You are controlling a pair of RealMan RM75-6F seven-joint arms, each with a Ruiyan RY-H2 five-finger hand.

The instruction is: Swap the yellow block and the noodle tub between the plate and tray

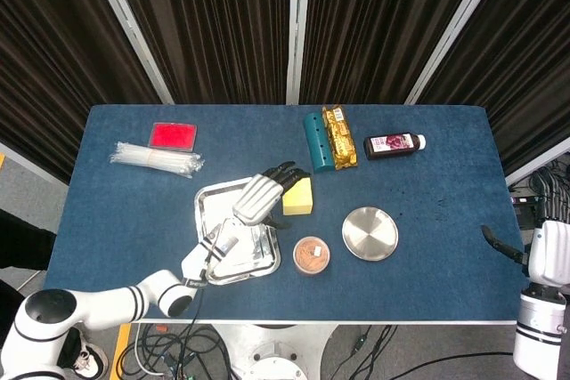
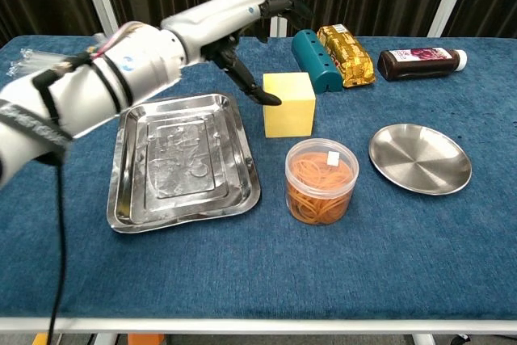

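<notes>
The yellow block (image 1: 297, 196) (image 2: 289, 104) stands on the blue table just right of the steel tray's (image 1: 214, 211) (image 2: 184, 159) far corner. The clear noodle tub (image 1: 312, 255) (image 2: 321, 181) stands on the cloth between the tray and the round steel plate (image 1: 370, 233) (image 2: 419, 158). Tray and plate hold nothing. My left hand (image 1: 258, 195) (image 2: 234, 26) hovers over the tray's far right corner with fingers spread, their tips close to the block's left side, holding nothing. My right hand (image 1: 545, 255) hangs off the table's right edge, thumb out, nothing in it.
Along the back stand a teal box (image 1: 313, 141) (image 2: 317, 61), a gold packet (image 1: 339, 137) (image 2: 346, 54) and a dark bottle (image 1: 393, 144) (image 2: 420, 61). At the back left lie a red box (image 1: 173, 135) and a bundle of clear straws (image 1: 156, 159) (image 2: 73, 70).
</notes>
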